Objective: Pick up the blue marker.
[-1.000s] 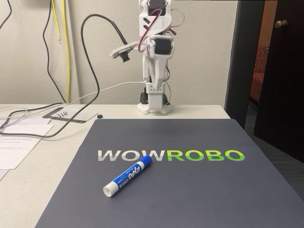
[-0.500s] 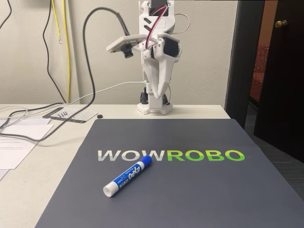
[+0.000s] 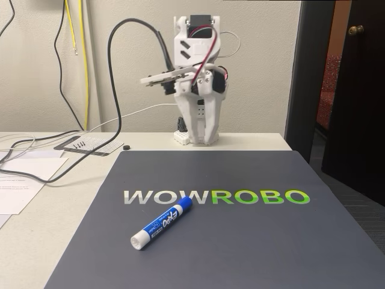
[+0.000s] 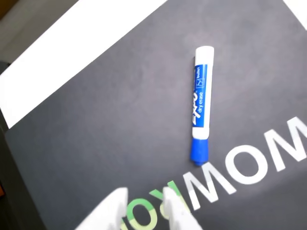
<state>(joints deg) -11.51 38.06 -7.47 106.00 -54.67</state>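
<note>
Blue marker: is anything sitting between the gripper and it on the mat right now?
Nothing visible does. The blue marker lies alone on the dark mat, its cap touching the "WOWROBO" lettering. The gripper hangs at the mat's far edge in the fixed view, with bare mat between. The wrist view shows the same open stretch to the marker.

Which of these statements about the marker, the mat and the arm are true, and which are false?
1. The marker lies flat on the dark mat. True.
2. The gripper is closed around the marker. False: it hangs near the arm's base, far from the marker, and holds nothing.
3. The marker's blue cap points toward the printed letters on the mat. True; the wrist view shows the cap next to the letters.
4. The marker stands upright on its white end. False: it lies on its side, at a slant.
5. Sheets of paper lie on the table left of the mat in the fixed view. True.
</note>
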